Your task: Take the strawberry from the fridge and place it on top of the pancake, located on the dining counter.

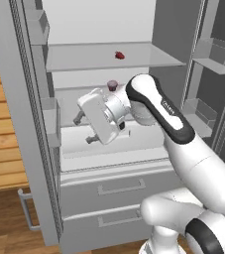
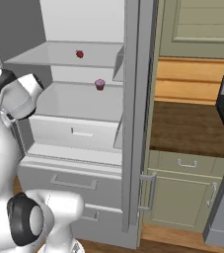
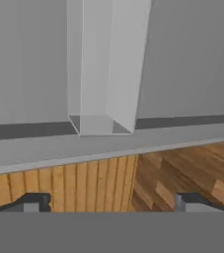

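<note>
The strawberry point(image 1: 119, 55) lies on the fridge's point(image 1: 20, 99) upper shelf point(image 1: 84, 58), near the middle of its depth. The gripper point(image 1: 83, 129) is spread and empty, pointing at the left door; reaching begins, so it must rise and turn inward.

fridge point(image 2: 131, 123) open; strawberry point(image 2: 79, 54) on upper shelf point(image 2: 44, 57), cupcake point(image 2: 99, 84) one shelf below, well apart.

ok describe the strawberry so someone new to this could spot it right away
Look into the open fridge at its upper white shelf. The strawberry lies there alone, a tiny dark-red berry. The cupcake on the shelf below is bigger, with pink-purple frosting.
</note>
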